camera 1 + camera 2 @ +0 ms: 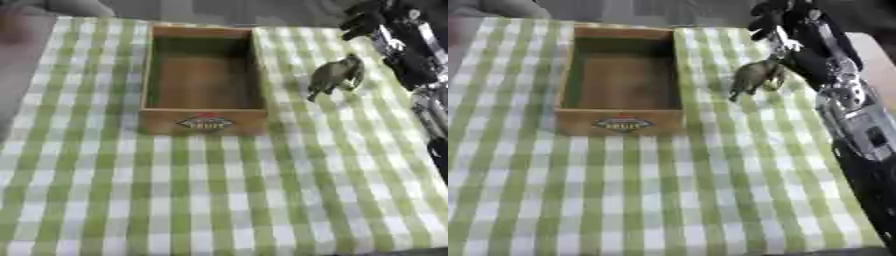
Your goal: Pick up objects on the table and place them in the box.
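An open wooden box (203, 116) with a label on its front wall stands at the back middle of the table, and nothing shows inside it. Just right of the box is a small olive-green toy figure (335, 76), shaped like an animal. My right hand (776, 20) is at the far right, above and behind the figure. The hand does not touch it. My left hand shows in neither view.
A green and white checked cloth (219, 190) covers the table. My right forearm (850, 110) runs along the right edge, from the lower right up to the hand. A grey shape lies beyond the far left corner.
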Available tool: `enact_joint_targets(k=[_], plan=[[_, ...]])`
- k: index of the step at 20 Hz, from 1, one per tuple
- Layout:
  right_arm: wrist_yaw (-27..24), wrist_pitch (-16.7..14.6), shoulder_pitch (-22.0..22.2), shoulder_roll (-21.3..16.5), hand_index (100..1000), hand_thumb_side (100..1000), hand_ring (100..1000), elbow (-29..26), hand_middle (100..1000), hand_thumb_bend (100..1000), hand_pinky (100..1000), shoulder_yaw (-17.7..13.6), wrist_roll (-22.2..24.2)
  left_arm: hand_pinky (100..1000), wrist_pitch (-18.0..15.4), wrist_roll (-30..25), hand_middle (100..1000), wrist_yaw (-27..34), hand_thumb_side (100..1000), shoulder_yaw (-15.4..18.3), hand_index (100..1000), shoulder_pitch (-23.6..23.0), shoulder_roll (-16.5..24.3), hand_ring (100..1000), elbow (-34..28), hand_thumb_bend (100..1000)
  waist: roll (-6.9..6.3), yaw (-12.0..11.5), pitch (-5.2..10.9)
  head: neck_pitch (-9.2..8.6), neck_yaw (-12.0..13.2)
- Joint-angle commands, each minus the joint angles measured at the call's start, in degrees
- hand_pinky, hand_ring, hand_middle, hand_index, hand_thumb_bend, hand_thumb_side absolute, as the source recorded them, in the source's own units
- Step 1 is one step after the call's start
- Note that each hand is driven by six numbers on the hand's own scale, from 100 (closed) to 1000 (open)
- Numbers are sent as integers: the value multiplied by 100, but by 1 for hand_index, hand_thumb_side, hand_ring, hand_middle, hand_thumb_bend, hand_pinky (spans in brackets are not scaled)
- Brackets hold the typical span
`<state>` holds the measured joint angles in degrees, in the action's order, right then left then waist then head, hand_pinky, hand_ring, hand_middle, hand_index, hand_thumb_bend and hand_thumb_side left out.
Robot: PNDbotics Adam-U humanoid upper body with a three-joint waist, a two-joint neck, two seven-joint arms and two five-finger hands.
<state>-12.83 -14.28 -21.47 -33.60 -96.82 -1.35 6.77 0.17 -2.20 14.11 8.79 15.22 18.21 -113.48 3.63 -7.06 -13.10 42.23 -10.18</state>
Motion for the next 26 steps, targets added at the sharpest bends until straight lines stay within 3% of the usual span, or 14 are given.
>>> enact_joint_targets(k=[1,3,5,7,9,10,12,15,18,22,26], plan=[[32,-32,-69,-235,756,399,716,-30,714,100,656,-56,32,536,-6,-1,538,-22,589,41,558,60,145,649,-111,100,-8,11,107,11,-4],[141,-114,-101,-409,765,365,728,53,723,100,664,-32,140,536,-9,1,538,-28,589,45,558,48,167,649,-111,100,5,19,119,8,11],[290,-239,-144,-649,831,231,805,201,783,100,733,-18,288,536,-9,-4,538,-31,588,42,558,42,179,649,-111,100,15,24,128,14,20],[450,-366,-230,-910,869,165,851,423,821,100,776,1,449,535,-9,-7,538,-35,589,41,558,33,194,650,-111,100,27,41,138,35,33],[620,-490,-331,-1187,878,147,866,679,833,100,792,1,619,535,-4,-9,538,-40,589,39,558,23,201,650,-111,100,30,52,145,49,35],[709,-540,-379,-1331,905,109,912,811,874,100,844,12,708,535,-2,-12,538,-42,589,35,558,18,207,650,-111,100,35,56,150,61,39],[882,-612,-473,-1611,926,136,948,1077,907,102,886,39,880,535,-2,-20,538,-45,588,30,558,12,213,650,-111,100,38,58,155,78,39],[1143,-662,-633,-2036,954,170,983,1491,940,288,932,85,1142,535,2,-33,538,-46,588,18,558,5,216,650,-111,100,35,49,161,89,26],[1412,-804,-812,-2383,968,198,997,1926,951,391,952,127,1410,535,5,-53,538,-41,588,0,558,8,210,650,-111,100,23,13,164,89,-2],[1719,-995,-1058,-2401,973,213,1000,2403,952,435,958,149,1717,534,5,-64,538,-36,587,-8,558,1,208,650,-111,100,15,-14,171,98,-26],[2031,-1095,-1362,-2189,963,205,996,2882,944,405,949,172,1965,534,12,-83,538,-28,587,-25,558,-7,197,650,-111,100,3,-37,179,108,-46]])
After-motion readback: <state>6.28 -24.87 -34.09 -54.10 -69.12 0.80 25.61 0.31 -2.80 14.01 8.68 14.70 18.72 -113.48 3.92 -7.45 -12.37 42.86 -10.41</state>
